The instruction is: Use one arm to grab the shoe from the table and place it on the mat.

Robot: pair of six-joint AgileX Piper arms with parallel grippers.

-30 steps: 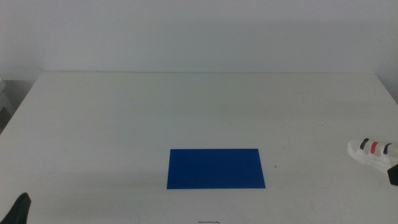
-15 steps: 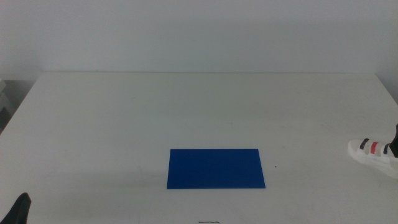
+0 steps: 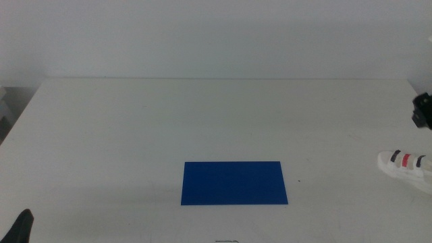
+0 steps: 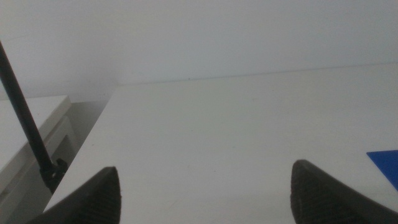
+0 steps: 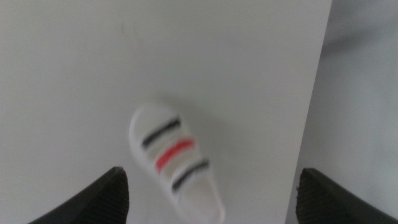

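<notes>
Middle view first: we see the table (image 3: 135, 135) filling most of the picture, and we take the mat (image 3: 234, 182) as our landmark. It lies flat on the table, toward the near edge and about in the centre. The shoe (image 3: 406, 166) lies far to the right of the mat, well apart from it, close to the table's right edge and partly cut by the picture's border. Its black, red and black straps face up. A dark part of the right arm (image 3: 423, 110) shows at the right border, behind the shoe as seen from the mat, and it does not touch the shoe. The left gripper (image 3: 20, 228) shows only as a dark tip far to the left of the mat, at the near corner.

Left wrist view: we see the left gripper (image 4: 205, 186) with its two jaws set wide apart and nothing between them. Bare table (image 4: 217, 137) lies in front of it, and one corner of the mat (image 4: 387, 163) is just visible.

Right wrist view: we see the right gripper (image 5: 211, 193) looking down on the shoe (image 5: 174, 160), its jaws spread wide on both sides and holding nothing. The shoe lies on the table (image 5: 93, 74) between the two jaw tips, sole down, beside the table's edge. The picture is a little blurred, and the mat is not seen here.
</notes>
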